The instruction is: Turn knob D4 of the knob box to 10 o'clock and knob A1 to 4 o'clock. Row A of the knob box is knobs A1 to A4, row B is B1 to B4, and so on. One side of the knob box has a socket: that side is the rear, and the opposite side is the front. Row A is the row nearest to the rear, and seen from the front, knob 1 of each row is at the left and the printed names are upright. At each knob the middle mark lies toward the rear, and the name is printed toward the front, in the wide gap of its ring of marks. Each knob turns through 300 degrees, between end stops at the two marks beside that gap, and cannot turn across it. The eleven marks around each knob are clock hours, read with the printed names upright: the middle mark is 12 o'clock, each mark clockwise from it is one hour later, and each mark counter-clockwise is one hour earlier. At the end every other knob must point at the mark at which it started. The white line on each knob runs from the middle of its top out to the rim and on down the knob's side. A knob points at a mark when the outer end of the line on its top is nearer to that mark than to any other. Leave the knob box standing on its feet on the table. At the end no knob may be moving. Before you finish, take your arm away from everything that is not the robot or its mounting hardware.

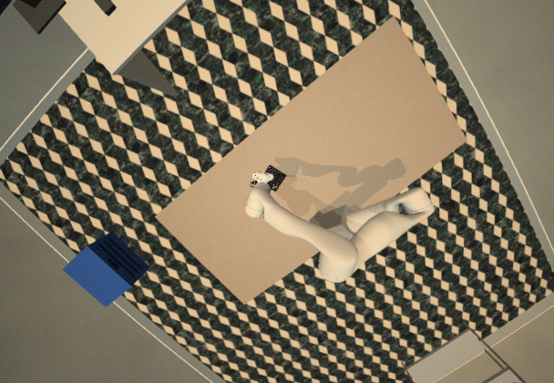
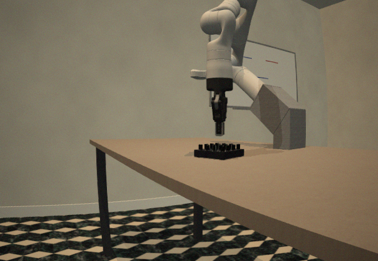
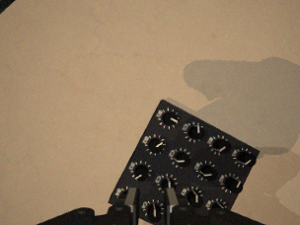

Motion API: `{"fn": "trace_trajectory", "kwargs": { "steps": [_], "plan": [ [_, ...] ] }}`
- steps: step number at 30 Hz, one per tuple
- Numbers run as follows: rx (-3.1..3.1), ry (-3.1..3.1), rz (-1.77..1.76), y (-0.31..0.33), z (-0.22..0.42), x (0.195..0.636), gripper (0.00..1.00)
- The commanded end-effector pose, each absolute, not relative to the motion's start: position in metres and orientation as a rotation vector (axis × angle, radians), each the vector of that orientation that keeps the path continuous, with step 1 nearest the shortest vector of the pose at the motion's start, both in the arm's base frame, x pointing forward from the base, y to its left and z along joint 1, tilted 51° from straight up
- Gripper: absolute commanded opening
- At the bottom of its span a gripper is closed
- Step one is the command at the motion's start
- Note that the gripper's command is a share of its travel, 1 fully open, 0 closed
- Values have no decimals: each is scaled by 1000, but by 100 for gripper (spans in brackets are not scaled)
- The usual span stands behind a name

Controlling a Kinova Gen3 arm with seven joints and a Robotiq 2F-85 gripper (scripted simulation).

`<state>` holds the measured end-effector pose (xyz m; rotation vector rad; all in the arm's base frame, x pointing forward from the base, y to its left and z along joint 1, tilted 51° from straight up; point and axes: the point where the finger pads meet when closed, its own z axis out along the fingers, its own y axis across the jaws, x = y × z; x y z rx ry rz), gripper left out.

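Note:
The black knob box (image 2: 219, 151) stands on its feet on the tan table, its knobs sticking up. In the top view it (image 1: 277, 177) lies near the table's long edge, partly under my wrist. In the wrist view the box (image 3: 187, 163) lies tilted, and its near corner is hidden by my fingers. My gripper (image 2: 219, 130) hangs straight down a short way above the box and touches no knob. Its fingers stand a narrow gap apart with nothing between them; a knob shows through the gap far below. The printed names are too small to read.
The arm's base (image 2: 286, 123) stands at the table's far side behind the box. The table edge (image 2: 93, 141) is to the left of the box. A blue crate (image 1: 106, 268) sits on the floor away from the table.

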<state>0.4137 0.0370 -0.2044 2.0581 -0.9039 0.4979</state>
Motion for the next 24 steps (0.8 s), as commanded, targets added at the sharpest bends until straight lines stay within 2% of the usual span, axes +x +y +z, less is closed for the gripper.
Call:
{"fn": "trace_trajectory", "kwargs": {
  "steps": [1,24],
  "plan": [
    [2023,-982,548,37,-204,413,19],
    [1520,-1868,981,46,-202,414,19]
  ]
}}
